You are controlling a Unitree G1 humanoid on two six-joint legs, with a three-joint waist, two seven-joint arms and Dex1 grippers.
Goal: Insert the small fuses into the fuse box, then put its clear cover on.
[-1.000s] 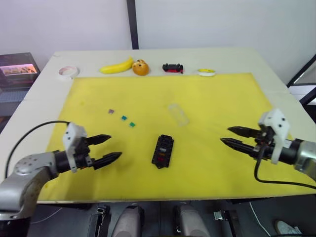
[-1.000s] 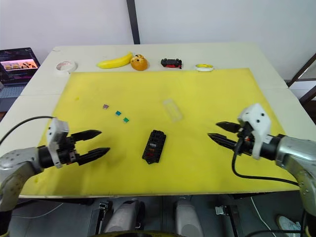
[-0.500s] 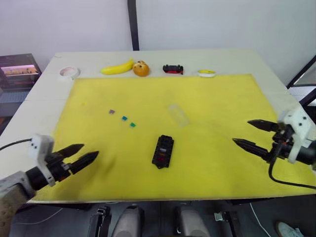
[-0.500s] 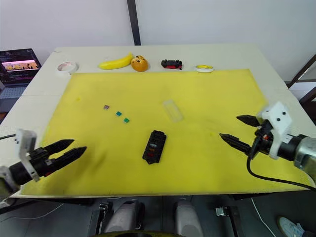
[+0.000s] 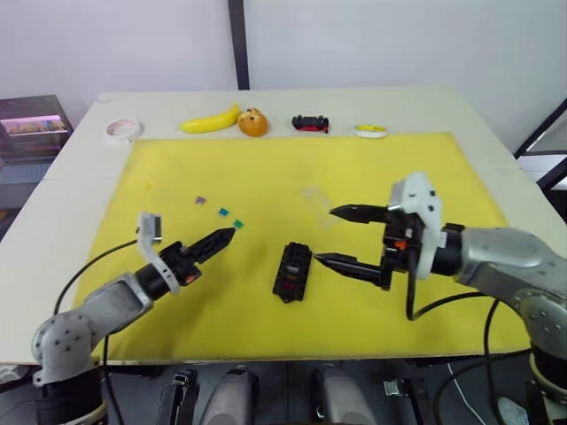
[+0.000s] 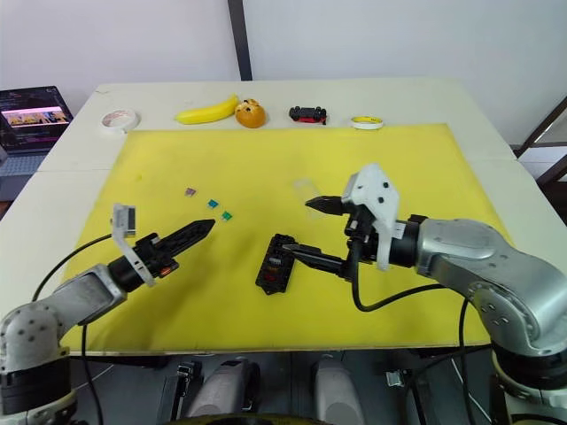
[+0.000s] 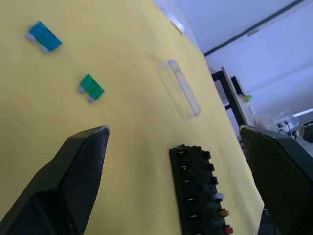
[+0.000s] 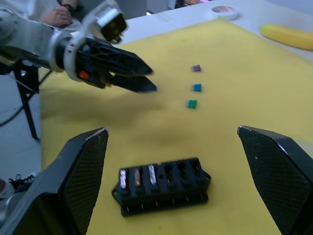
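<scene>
The black fuse box (image 5: 291,271) lies mid-mat with three fuses showing in one end's slots (image 8: 137,177). Loose on the mat to its far left are a purple fuse (image 5: 200,200), a teal fuse (image 5: 223,212) and a green fuse (image 5: 237,224). The clear cover (image 7: 178,89) lies beyond the box. My left gripper (image 5: 223,237) is open, its tips just short of the green fuse. Wide open, my right gripper (image 5: 324,235) has its lower finger beside the box's right side and its upper finger over the cover's near end.
A yellow mat (image 5: 399,168) covers most of the white table. Along the far edge sit a tape roll (image 5: 123,129), a banana (image 5: 211,119), an orange fruit (image 5: 253,122), a black-and-red toy car (image 5: 310,122) and a yellow-rimmed lid (image 5: 370,130). A person's hand (image 8: 58,14) rests past the table.
Both arms have swung inward from the mat's outer sides. The left gripper is now near the green fuse, and the right gripper is beside the fuse box.
</scene>
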